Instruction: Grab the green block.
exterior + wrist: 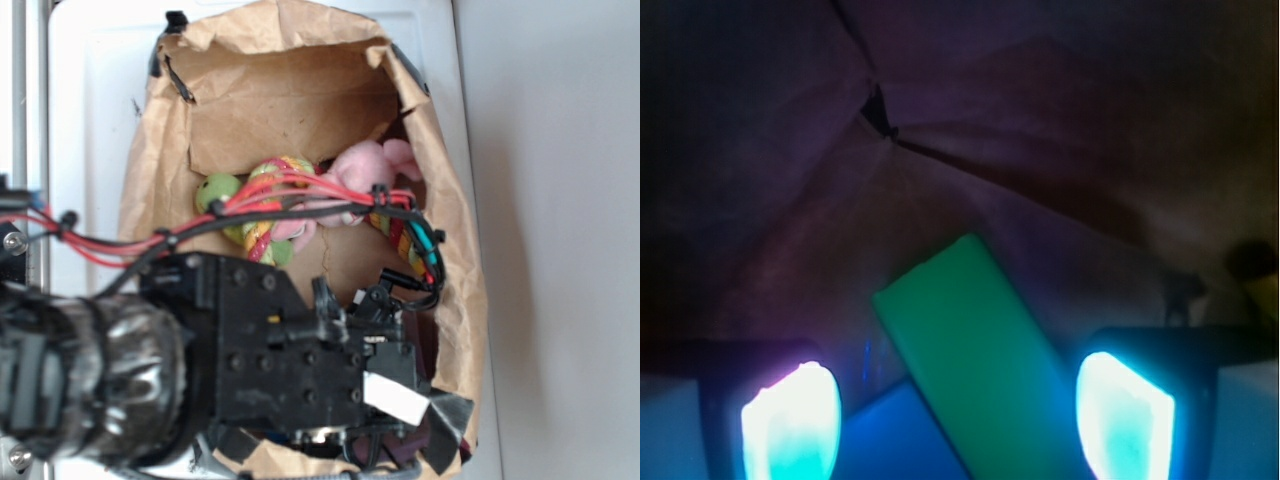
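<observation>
Pincer (pixel 958 420) inside brown paper bag (pixel 455 250), fingers apart.
Green block (pixel 975 350) lies between the glowing fingertips (pixel 792 425), overlapping a blue block (pixel 895 435). Plush toys (pixel 355 175) sit at the bag's far end.

The arm (pixel 120 370) is black, its blocky housings dotted with round screw holes. Red and black cables (pixel 250 205), bundled with black ties, run along its top. A white label (pixel 393 397) sits on one housing. In the wrist view, two finger pads (pixel 792 425) glow pale cyan.
</observation>
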